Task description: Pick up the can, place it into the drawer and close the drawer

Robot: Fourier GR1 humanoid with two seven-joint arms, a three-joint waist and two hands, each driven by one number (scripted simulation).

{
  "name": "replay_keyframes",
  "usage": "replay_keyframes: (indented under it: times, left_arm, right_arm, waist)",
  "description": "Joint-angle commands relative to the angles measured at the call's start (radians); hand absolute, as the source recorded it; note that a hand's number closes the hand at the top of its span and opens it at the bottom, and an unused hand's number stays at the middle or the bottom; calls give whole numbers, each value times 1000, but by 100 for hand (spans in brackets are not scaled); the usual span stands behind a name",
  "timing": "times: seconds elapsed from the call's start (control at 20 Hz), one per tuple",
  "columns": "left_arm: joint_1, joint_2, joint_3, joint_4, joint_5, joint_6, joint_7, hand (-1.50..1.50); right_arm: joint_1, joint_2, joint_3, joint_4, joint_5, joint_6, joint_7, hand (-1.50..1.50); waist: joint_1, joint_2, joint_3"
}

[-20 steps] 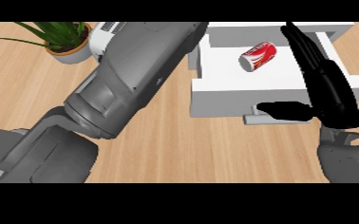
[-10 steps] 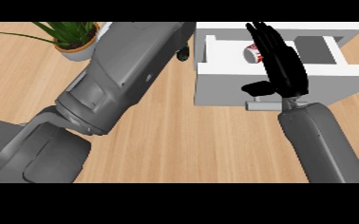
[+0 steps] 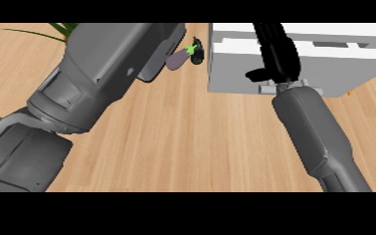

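The right hand (image 3: 277, 55), fingers straight and holding nothing, lies flat against the front of the white drawer (image 3: 323, 67) on the wooden bench (image 3: 191, 139); the can is out of sight, presumably inside, so only pushing the drawer fully shut seems left.

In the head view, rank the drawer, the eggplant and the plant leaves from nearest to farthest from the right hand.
1. Drawer: directly under the right hand, whose straight fingers lie over its front.
2. Eggplant: on the counter, left of the drawer.
3. Plant leaves: far left, at the top edge.
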Motion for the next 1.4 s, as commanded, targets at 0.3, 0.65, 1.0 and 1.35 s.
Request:
replay_keyframes:
  times: [0.3,0.65,1.0,1.35]
  left_arm:
    - [116,58,-25,-143,-27,-18,63,-150]
    - [188,121,-36,-244,-36,-44,105,-150]
    - [248,149,-53,-347,-46,-42,144,-150]
    - [338,191,-57,-442,-47,-54,157,-150]
  right_arm:
    - [-257,19,-84,341,65,-211,8,-150]
    - [-411,-11,-136,464,53,-208,11,-150]
    - [-477,-29,-177,522,25,-208,-42,-150]
    - [-513,39,-251,502,-74,-179,-128,-150]
  waist:
    - [41,0,0]
    - [55,4,0]
    - [71,8,1]
    - [61,4,0]
